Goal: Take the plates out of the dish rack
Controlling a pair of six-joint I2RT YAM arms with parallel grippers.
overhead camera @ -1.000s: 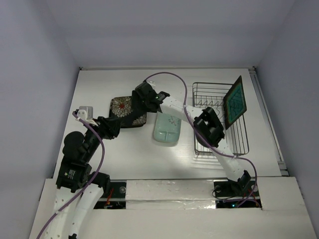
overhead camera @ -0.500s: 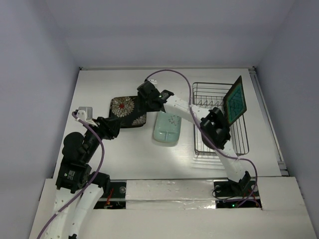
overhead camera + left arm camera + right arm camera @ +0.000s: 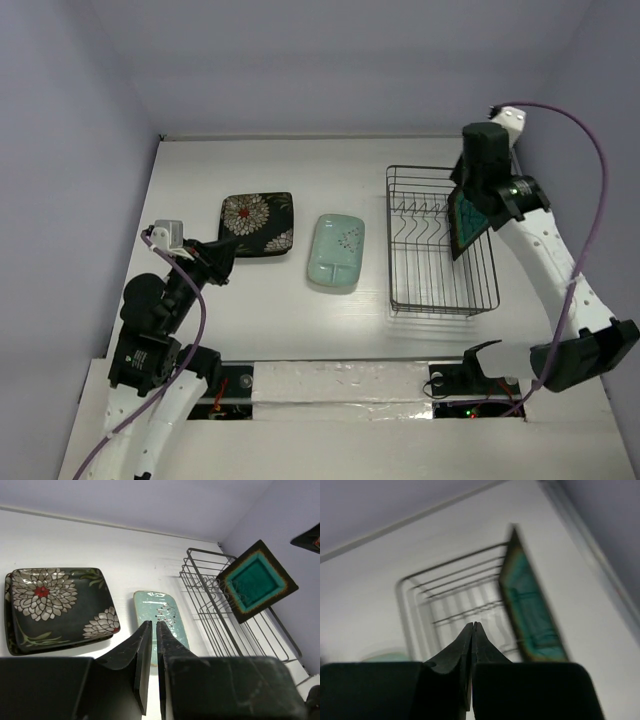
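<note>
plates are split between table and rack. the dark-rimmed teal plate (image 3: 470, 213) stands tilted on edge at the far right side of the dish rack (image 3: 440, 295), its teal face turned towards the left. left of the rack, flat on the white table (image 3: 300, 170), lies the mint-green oblong plate (image 3: 335, 252). further left lie the flower-pattern plates (image 3: 257, 224), which in the left wrist view look like a stack of two. the right gripper (image 3: 472, 625) hangs above the rack's far right corner, its fingers pressed together on nothing. in its wrist view the teal plate sits ahead and to the right of the tips, apart from them. the left gripper (image 3: 154, 625) grips nothing, only a thin slit between its fingers. it sits near the flower-pattern plates' near edge, not touching them.
</note>
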